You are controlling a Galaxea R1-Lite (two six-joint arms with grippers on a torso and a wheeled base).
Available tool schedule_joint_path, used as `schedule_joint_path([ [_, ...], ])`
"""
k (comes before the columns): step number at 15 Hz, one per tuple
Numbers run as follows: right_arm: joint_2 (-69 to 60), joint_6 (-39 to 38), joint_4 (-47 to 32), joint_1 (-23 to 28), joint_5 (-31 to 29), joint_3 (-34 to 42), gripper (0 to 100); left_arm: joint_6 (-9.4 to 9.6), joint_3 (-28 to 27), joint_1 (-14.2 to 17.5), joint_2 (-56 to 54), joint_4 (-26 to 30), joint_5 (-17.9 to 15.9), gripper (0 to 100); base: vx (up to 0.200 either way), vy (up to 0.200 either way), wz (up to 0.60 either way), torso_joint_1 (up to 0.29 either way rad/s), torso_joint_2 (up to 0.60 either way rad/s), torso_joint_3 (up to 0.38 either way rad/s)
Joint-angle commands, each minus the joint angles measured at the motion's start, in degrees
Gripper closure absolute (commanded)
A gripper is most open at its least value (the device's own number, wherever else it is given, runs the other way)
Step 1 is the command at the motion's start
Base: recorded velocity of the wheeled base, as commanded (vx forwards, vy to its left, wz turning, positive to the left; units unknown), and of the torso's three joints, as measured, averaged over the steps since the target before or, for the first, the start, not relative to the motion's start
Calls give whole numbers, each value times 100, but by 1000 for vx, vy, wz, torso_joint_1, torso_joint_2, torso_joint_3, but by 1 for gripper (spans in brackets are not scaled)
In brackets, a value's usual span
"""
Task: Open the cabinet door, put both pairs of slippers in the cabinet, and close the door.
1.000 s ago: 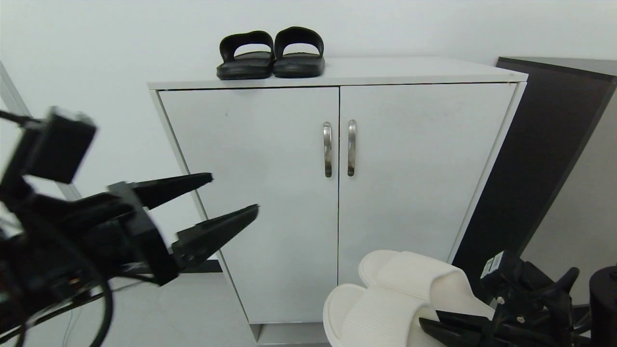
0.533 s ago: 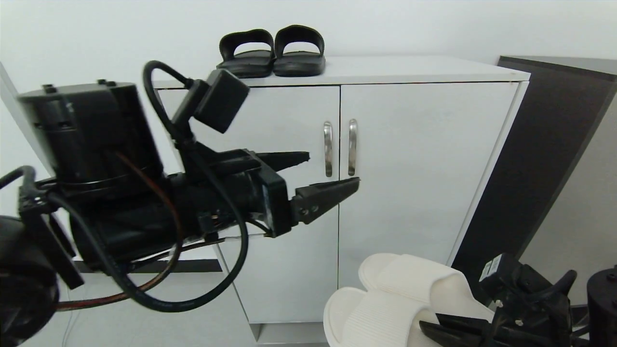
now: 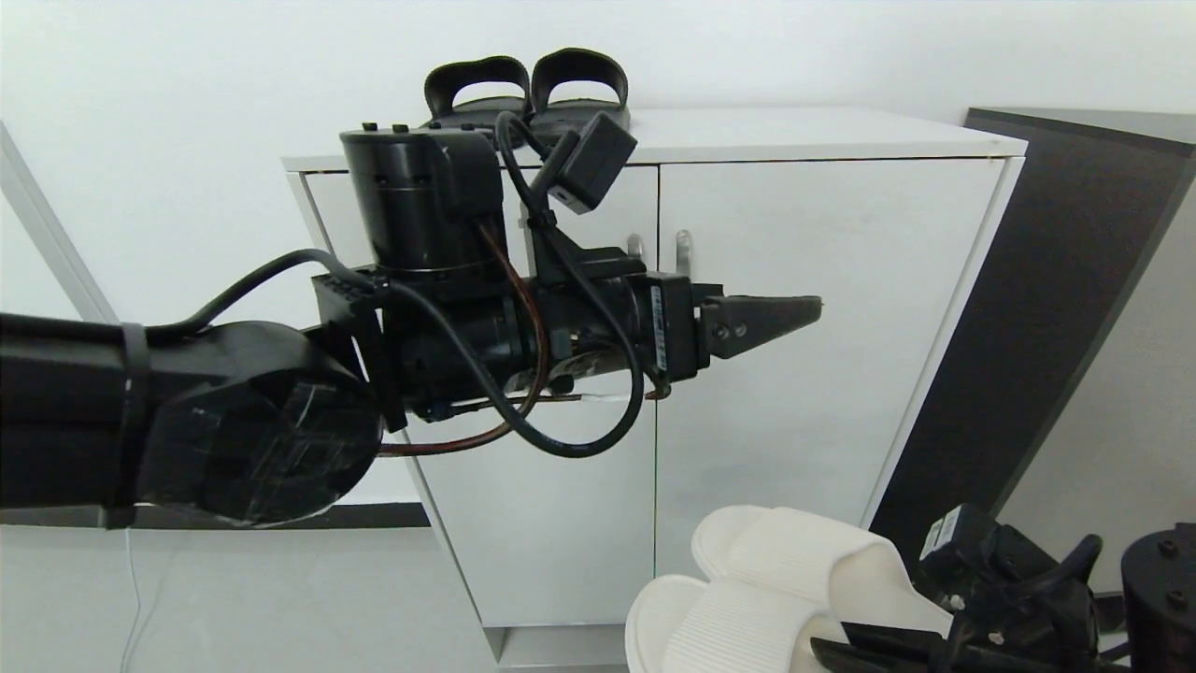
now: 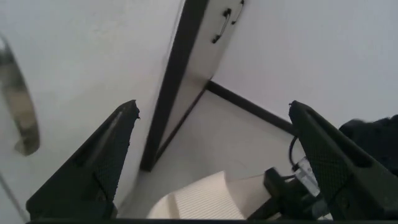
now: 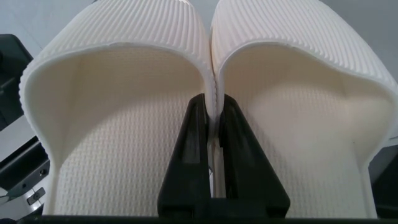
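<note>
While the right gripper (image 5: pixel 211 118) clamps both white slippers (image 3: pixel 775 579) by their inner walls, the left gripper (image 4: pixel 212 112) gapes wide beside a handle (image 4: pixel 18 118) of the shut cabinet door (image 3: pixel 841 393), seemingly ready to pull.

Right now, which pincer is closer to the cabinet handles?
Left. The left pincer hovers open right by the cabinet handles, at their height. The right pincer is low down, below them, clamped on the white slippers.

The left arm (image 3: pixel 448 318) hides most of both door handles (image 3: pixel 683 245); the lower edge crops the white slippers (image 3: pixel 775 570).
</note>
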State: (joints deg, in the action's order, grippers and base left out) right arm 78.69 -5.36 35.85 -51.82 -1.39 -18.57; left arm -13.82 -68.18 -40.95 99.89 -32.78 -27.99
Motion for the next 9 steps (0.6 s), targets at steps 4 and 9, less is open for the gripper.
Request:
schedule_joint_path([
  [4,59,0,1,5,-2,11,100,-244,-345,245,303,88,-22,0,0,0,0,0,0,0],
  [9,138,0,9,-3,-2,11,100,-226,-283,377,162,351,285,0,0,0,0,0,0,0],
])
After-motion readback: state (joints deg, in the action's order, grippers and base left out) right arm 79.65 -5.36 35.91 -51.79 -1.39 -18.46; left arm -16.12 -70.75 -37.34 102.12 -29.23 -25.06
